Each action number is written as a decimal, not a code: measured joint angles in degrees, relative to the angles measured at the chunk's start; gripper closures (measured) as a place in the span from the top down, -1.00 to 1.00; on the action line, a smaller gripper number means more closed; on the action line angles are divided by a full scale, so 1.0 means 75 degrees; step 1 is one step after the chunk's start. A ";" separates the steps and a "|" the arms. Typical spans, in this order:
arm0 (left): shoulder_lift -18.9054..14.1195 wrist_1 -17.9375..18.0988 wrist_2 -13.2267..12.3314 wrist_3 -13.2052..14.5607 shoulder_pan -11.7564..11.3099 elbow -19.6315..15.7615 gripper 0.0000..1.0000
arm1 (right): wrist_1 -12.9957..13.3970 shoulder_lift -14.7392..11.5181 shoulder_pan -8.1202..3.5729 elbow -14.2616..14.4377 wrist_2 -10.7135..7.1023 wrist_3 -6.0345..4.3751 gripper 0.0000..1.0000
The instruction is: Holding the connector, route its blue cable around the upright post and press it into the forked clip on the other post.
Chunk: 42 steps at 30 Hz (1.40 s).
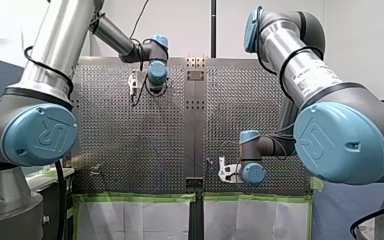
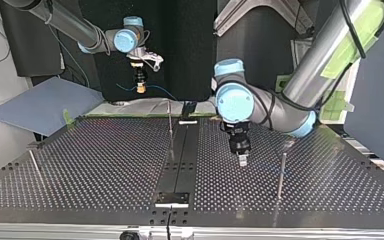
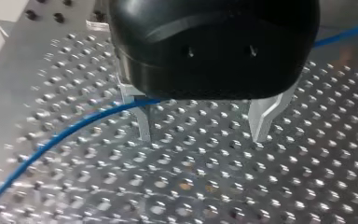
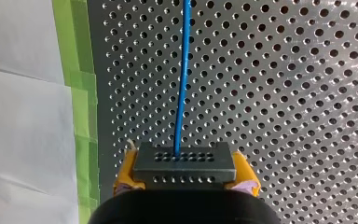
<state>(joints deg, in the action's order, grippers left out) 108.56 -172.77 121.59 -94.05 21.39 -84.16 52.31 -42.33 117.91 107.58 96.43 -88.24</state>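
Clamped between the yellow pads (image 4: 127,173) of my right gripper (image 4: 185,173) sits the dark, hole-studded connector (image 4: 185,161), its blue cable (image 4: 182,84) running straight out over the perforated table (image 4: 284,93). My left gripper (image 3: 204,128) hangs low over the table, metal fingers (image 3: 261,119) spread and holding nothing; the cable passes one finger and vanishes behind the gripper's body. The connector looks rigid and light, best held by its flat sides; the cable seems thin and limp, likely to sag or spring.

Robotics lab: perforated metal table (image 1: 120,130) edged with green tape (image 1: 135,198), flanked by robot arms (image 1: 305,70).
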 joint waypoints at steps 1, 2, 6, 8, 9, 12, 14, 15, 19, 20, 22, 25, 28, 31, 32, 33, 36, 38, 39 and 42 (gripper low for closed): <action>0.0053 0.0077 0.0073 0.0056 0.0017 -0.0076 1.00 | 0.0000 0.0000 -0.0002 -0.0001 0.0000 -0.0004 -1.00; 0.0102 0.0133 0.0132 0.0105 0.0033 -0.0134 1.00 | 0.0000 0.0000 -0.0005 0.0000 0.0000 -0.0008 -1.00; 0.0360 0.0381 0.0407 0.0354 0.0162 -0.0302 1.00 | -0.0001 0.0000 -0.0018 0.0001 -0.0004 -0.0016 -1.00; 0.0502 0.0487 0.0551 0.0447 0.0244 -0.0336 1.00 | -0.0006 0.0000 -0.0020 0.0002 -0.0008 -0.0016 -1.00; 0.0578 0.0536 0.0627 0.0479 0.0292 -0.0348 1.00 | -0.0009 0.0000 -0.0021 0.0002 -0.0009 -0.0015 -1.00; 0.0769 0.0667 0.0822 0.0513 0.0394 -0.0402 1.00 | -0.0018 0.0000 -0.0024 0.0001 -0.0010 -0.0015 -1.00; 0.0849 0.0750 0.0935 0.0519 0.0426 -0.0456 1.00 | -0.0021 0.0000 -0.0024 0.0000 -0.0006 -0.0015 -1.00; 0.0881 0.0813 0.0984 0.0523 0.0438 -0.0508 1.00 | -0.0022 0.0000 -0.0025 0.0001 -0.0006 -0.0015 -1.00; 0.0979 0.1025 0.1054 0.0528 0.0454 -0.0695 1.00 | -0.0024 0.0000 -0.0025 0.0004 -0.0003 -0.0015 -1.00; 0.1022 0.1049 0.1070 0.0531 0.0457 -0.0720 1.00 | -0.0024 0.0000 -0.0025 0.0005 -0.0002 -0.0015 -1.00; 0.1143 0.1089 0.1115 0.0552 0.0478 -0.0753 1.00 | -0.0024 0.0000 -0.0025 0.0004 -0.0003 -0.0015 -1.00; 0.1319 0.1167 0.1156 0.0615 0.0534 -0.0769 1.00 | -0.0024 0.0000 -0.0025 0.0003 -0.0003 -0.0015 -1.00; 0.1497 0.1291 0.1183 0.0653 0.0597 -0.0768 1.00 | -0.0024 0.0000 -0.0027 0.0002 -0.0005 -0.0015 -1.00; 0.1694 0.1413 0.1200 0.0665 0.0632 -0.0768 1.00 | -0.0024 0.0000 -0.0026 0.0001 -0.0009 -0.0015 -1.00; 0.1751 0.1437 0.1201 0.0666 0.0639 -0.0769 1.00 | -0.0024 0.0000 -0.0025 0.0001 -0.0010 -0.0014 -1.00; 0.1809 0.1453 0.1203 0.0667 0.0644 -0.0771 1.00 | -0.0024 0.0000 -0.0025 0.0001 -0.0009 -0.0015 -1.00; 0.1997 0.1478 0.1202 0.0669 0.0661 -0.0772 1.00 | -0.0030 0.0000 -0.0025 0.0002 -0.0009 -0.0015 -1.00; 0.2134 0.1482 0.1199 0.0662 0.0676 -0.0774 1.00 | -0.0037 0.0000 -0.0024 0.0002 -0.0007 -0.0012 -1.00; 0.2192 0.1482 0.1198 0.0655 0.0682 -0.0774 1.00 | -0.0041 0.0000 -0.0024 0.0001 -0.0007 -0.0010 -1.00; 0.2319 0.1483 0.1197 0.0616 0.0713 -0.0775 1.00 | -0.0051 0.0000 -0.0024 -0.0001 -0.0007 -0.0009 -1.00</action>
<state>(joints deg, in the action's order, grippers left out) 125.95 -161.65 130.56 -89.43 26.74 -89.97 51.93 -42.33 117.73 107.58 96.37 -88.31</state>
